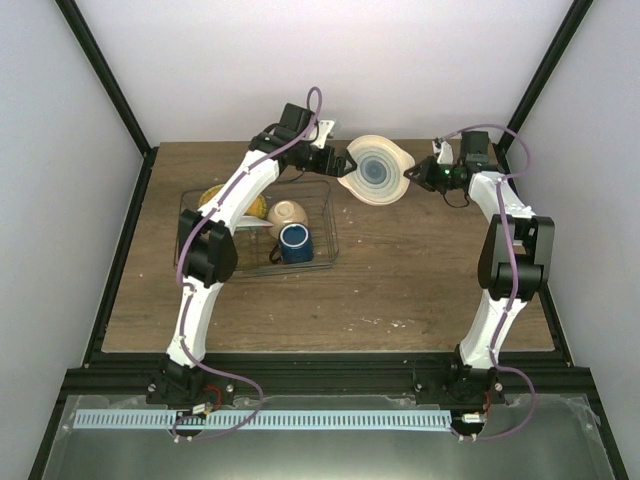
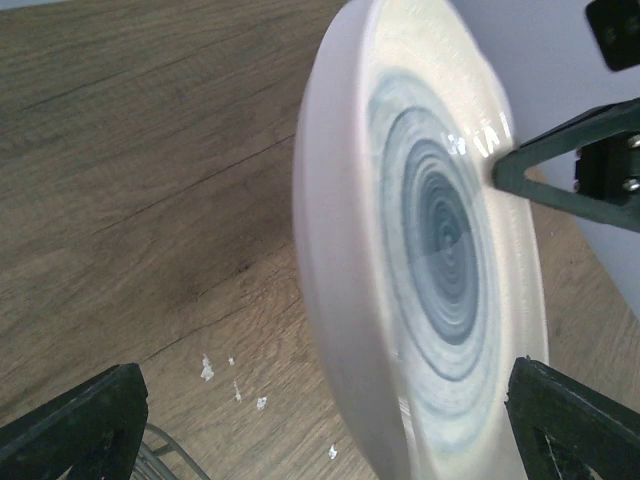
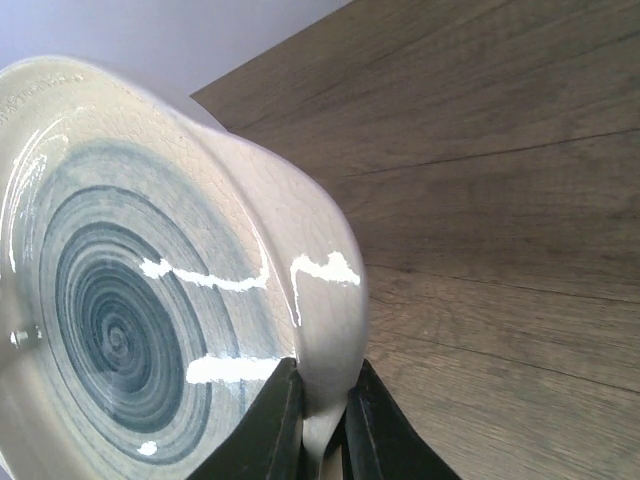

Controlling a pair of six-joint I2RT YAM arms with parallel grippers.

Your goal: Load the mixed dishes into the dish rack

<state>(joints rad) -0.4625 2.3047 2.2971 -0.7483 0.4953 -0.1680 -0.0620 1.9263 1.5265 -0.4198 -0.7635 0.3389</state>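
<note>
The right gripper (image 3: 322, 405) is pinched narrow on the rim of the pale plate (image 3: 150, 300). One finger (image 3: 265, 430) presses the ringed face and the other the back. The plate has blue-grey rings on a cream ground and glossy highlights across it.

The left gripper (image 2: 322, 400) stands spread wide, a fingertip (image 2: 90, 415) on either side of the same plate (image 2: 430, 230), which shows nearly edge-on between them. Neither tip clearly touches it, though whether the one by the ringed face does cannot be told. The right gripper's finger (image 2: 540, 175) meets the far rim in that view.

From above, the plate (image 1: 375, 170) hangs between the left gripper (image 1: 343, 162) and the right gripper (image 1: 415, 176), just beyond the rack's far right corner. It is tilted so its ringed face shows to the overhead camera.

The rack (image 1: 331, 235) sits on the table (image 1: 420, 280), under the left arm. Inside it a cream bowl (image 1: 287, 213) lies tipped, and a blue mug (image 1: 295, 243) is just beside it on the near side. At the rack's left end a yellow plate (image 1: 212, 195) is partly hidden by the arm.
</note>
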